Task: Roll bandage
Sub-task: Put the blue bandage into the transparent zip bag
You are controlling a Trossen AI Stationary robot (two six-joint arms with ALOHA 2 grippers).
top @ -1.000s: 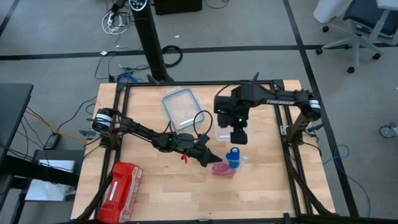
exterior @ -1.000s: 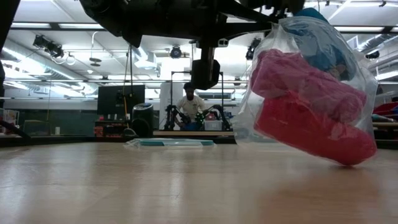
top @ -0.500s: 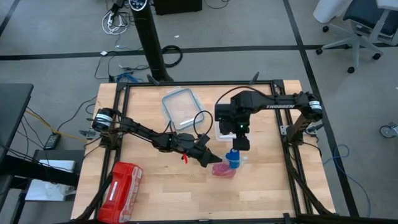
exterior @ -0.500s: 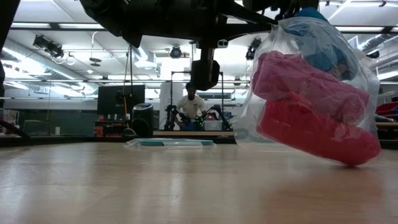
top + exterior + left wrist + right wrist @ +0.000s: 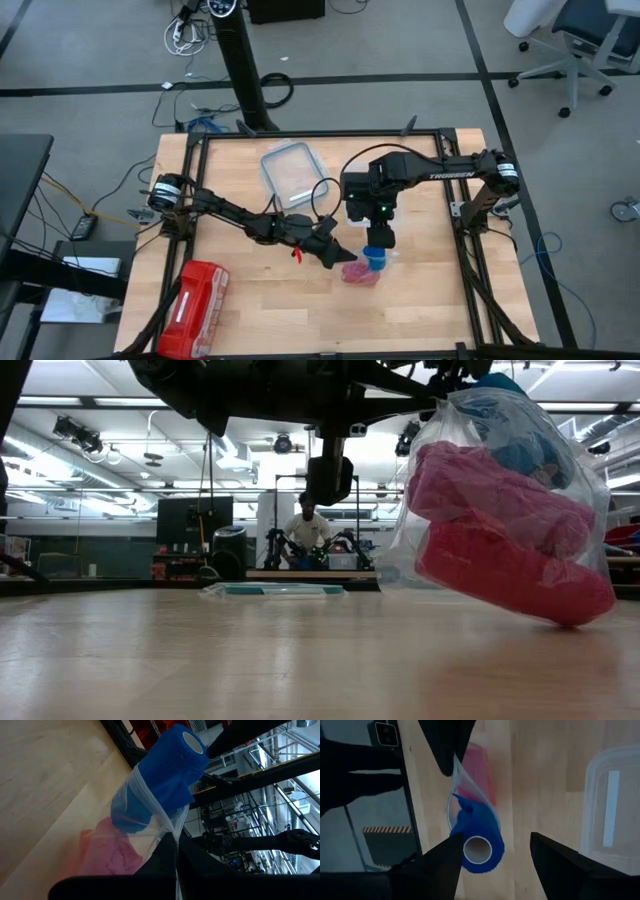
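Observation:
The bright blue bandage point(image 5: 375, 259) is a stubby roll with a hollow core. It stands half out of the mouth of a clear plastic bag point(image 5: 500, 510) that also holds pink-red rolls point(image 5: 358, 272). The bag's lower end point(image 5: 570, 615) rests on the table. My left gripper point(image 5: 338, 254) is shut on the bag beside the roll. My right gripper point(image 5: 378, 238) is open just above the roll. In the right wrist view its fingers point(image 5: 440, 865) stand on either side of the roll point(image 5: 477, 847); I cannot tell whether they touch it. My left gripper pinches the edge of the clear bag's mouth point(image 5: 167, 827) between its two fingers, right beside the blue roll. It comes from the table's left, slanting down. The mouth end is held up and the bag's lower end lies on the table.
A clear plastic container point(image 5: 292, 172) lies at the far middle of the table, and a red plastic-wrapped pack point(image 5: 197, 295) lies at the near left. A person point(image 5: 307, 528) is in the room far behind the table.
My right gripper has moved slightly toward the table's near edge and is still just over the blue roll. My left gripper has kept its hold on the bag, which has barely shifted.

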